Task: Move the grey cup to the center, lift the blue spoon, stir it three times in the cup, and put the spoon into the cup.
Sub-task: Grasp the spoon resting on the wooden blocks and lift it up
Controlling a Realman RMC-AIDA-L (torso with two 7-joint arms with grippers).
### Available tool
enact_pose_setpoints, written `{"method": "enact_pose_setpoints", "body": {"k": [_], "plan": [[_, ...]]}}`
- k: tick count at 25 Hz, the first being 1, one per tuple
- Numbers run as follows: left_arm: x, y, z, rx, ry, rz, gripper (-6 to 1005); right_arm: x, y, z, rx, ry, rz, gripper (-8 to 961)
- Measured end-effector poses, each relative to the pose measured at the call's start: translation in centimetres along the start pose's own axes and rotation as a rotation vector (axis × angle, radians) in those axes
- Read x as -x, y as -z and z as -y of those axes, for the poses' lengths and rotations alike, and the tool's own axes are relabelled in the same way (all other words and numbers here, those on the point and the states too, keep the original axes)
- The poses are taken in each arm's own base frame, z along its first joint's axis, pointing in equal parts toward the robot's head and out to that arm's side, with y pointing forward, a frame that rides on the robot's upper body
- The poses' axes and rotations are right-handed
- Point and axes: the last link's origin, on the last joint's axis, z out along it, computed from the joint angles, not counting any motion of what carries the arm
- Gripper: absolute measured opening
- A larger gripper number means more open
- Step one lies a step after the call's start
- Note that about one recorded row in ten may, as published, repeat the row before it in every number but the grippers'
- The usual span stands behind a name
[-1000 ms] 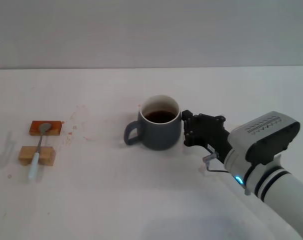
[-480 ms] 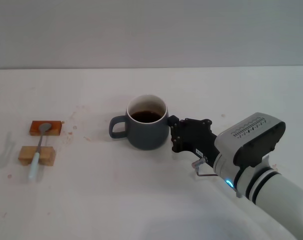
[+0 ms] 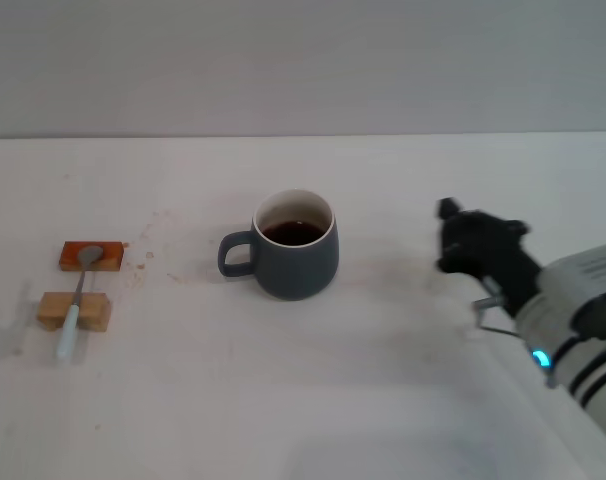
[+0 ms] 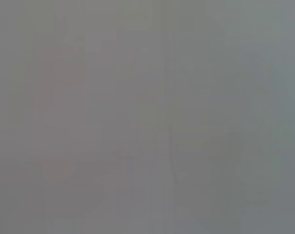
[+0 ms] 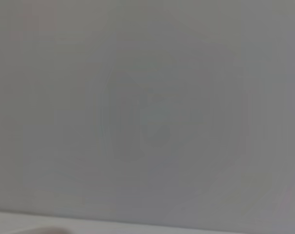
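- Cup at centre: the grey cup (image 3: 296,244) stands upright near the middle of the white table (image 3: 313,400), its loop handle pointing toward the robot's left, dark liquid showing inside the pale cream rim.
- Right arm, seen from the head camera, reaches in from the lower right corner, its white forearm with black bands and a small blue light rising to a black wrist section.
- Right gripper (image 3: 453,240) sits on the robot's right of the cup, well apart from it and touching nothing; it appears as a dark, blurred mass, and whether its fingers are spread or pressed together cannot be told.
- A thin wire loop hangs beneath the wrist, just above the tabletop.
- Far to the robot's left, the blue spoon (image 3: 78,303) lies across two small wooden blocks, well apart from the cup.
- Its grey metal bowl rests on the orange-brown block (image 3: 91,256), the farther of the pair; its pale blue handle crosses the tan block (image 3: 74,311) and runs past it toward the table's near edge.
- Faint reddish specks mark the table between the blocks and the cup.
- Both wrist views show a plain grey surface, the right one also a strip of white table at the bottom edge, with nothing of the task to be made out.
- Left gripper appears in none of the views.
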Motion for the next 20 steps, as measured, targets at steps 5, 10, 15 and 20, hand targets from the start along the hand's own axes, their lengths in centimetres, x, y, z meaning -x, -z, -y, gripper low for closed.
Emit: {"method": "enact_pose_setpoints", "body": {"k": [5, 10, 15, 20], "plan": [[0.5, 0.8, -2.1, 0.109, 0.005, 0.03, 798, 0.0, 0.9, 2.8, -0.108, -0.009, 0.025, -1], [0.6, 1.6, -3.3, 0.161, 0.027, 0.034, 797, 0.0, 1.4, 4.3, -0.157, -0.003, 0.033, -1], [0.5, 2.7, -4.3, 0.184, 0.063, 0.036, 797, -0.1, 1.6, 5.0, -0.179, 0.008, 0.029, -1], [0.9, 2.9, -5.0, 0.208, 0.072, 0.068, 796, -0.1, 1.8, 5.8, -0.208, 0.013, 0.029, -1]]}}
